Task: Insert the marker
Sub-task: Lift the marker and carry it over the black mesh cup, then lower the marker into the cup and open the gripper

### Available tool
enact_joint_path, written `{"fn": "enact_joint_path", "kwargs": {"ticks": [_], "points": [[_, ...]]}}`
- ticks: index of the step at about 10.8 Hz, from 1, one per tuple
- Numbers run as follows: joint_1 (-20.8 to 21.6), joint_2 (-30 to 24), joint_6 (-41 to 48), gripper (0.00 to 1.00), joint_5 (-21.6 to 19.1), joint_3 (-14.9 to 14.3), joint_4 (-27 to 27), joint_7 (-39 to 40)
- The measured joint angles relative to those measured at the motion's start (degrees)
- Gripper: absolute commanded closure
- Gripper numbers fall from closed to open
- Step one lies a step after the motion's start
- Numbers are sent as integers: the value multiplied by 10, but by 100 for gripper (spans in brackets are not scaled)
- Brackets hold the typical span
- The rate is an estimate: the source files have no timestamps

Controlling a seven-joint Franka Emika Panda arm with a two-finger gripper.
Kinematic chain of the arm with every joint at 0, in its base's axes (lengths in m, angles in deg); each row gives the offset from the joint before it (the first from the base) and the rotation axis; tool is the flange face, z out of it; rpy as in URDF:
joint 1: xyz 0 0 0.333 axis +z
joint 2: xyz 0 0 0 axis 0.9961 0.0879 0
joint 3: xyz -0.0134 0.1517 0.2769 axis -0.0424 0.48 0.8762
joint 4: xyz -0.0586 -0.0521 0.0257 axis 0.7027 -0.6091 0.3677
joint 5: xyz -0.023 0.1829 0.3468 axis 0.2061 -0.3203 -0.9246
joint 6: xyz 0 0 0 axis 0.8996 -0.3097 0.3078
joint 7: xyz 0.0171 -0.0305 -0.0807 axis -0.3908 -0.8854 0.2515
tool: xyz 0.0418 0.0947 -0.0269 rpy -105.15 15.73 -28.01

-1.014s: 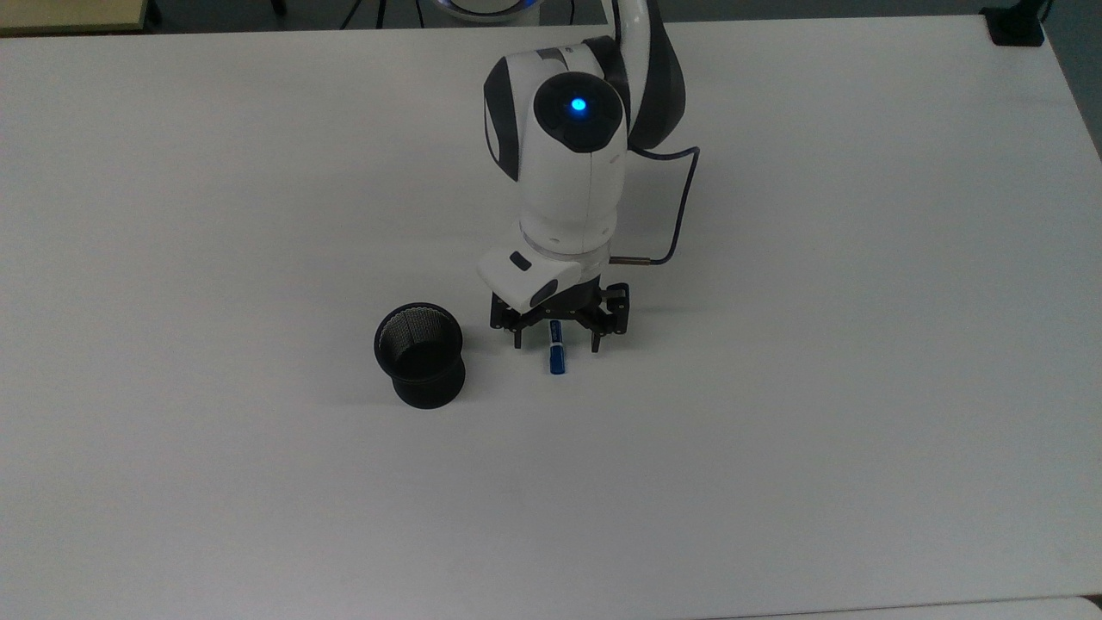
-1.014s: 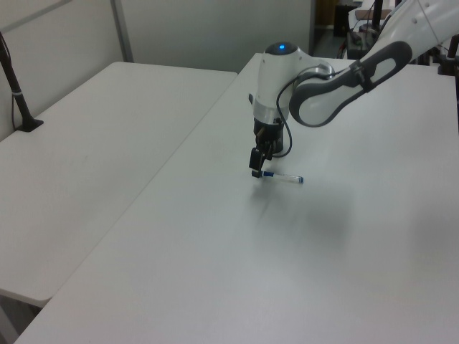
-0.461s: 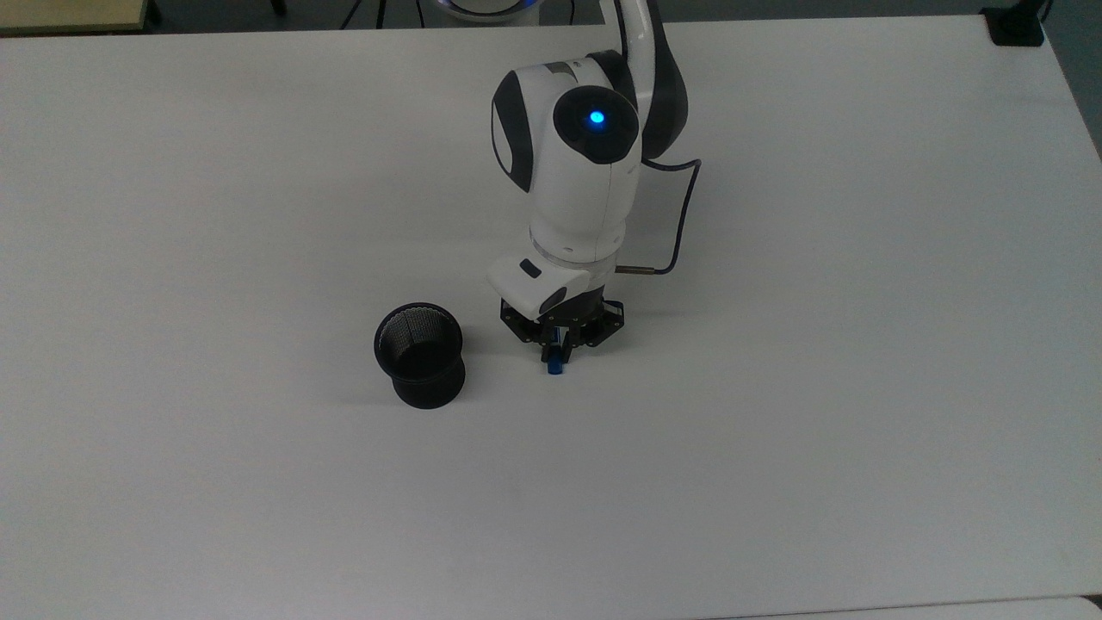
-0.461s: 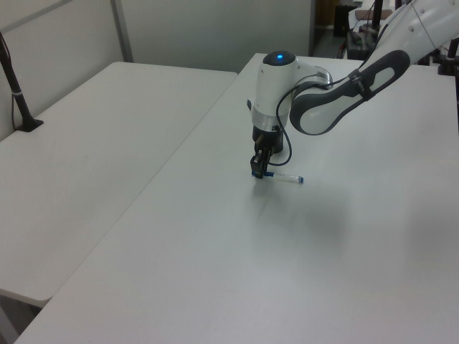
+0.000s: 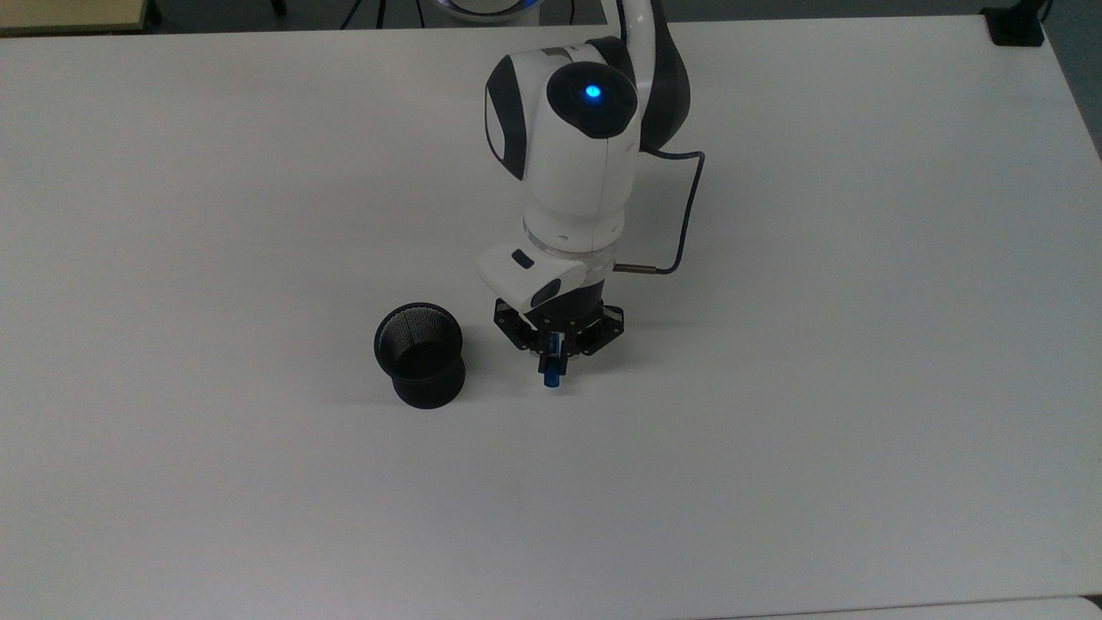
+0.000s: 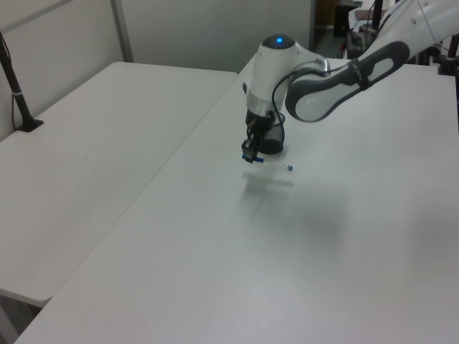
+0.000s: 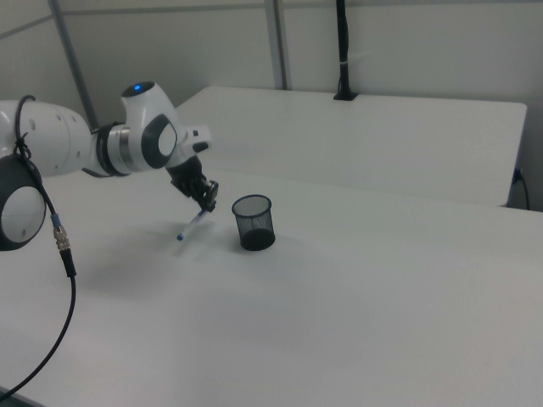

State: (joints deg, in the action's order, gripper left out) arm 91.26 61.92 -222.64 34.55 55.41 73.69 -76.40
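Note:
My gripper is shut on the marker near its blue-capped end. The marker hangs in the air above the white table. In the left view the marker lies nearly level, sticking out to the left view's right of the gripper, with its shadow on the table below. In the right view the marker slants down from the gripper. The black mesh cup stands upright a short way to the top view's left of the gripper. The same cup is to the right view's right of it.
A dark cable loops off the wrist. A second white table adjoins on the left view's left, with a black post on it. A black clamp sits at the table's far corner in the top view.
One second ago the fingers stood open around the marker lying on the table. They shut on it, and now the gripper has lifted it off the surface.

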Motion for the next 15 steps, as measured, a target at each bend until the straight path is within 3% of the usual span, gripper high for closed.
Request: {"fn": "enact_joint_path", "kwargs": {"ticks": [6, 9, 11, 15], "points": [[-61, -84, 0, 91, 0, -4, -9, -38], [-87, -80, -92, 90, 0, -11, -5, -67], [-94, -67, -141, 90, 0, -33, 0, -73], [-95, -32, -175, 89, 29, -38, 3, -78]]}}
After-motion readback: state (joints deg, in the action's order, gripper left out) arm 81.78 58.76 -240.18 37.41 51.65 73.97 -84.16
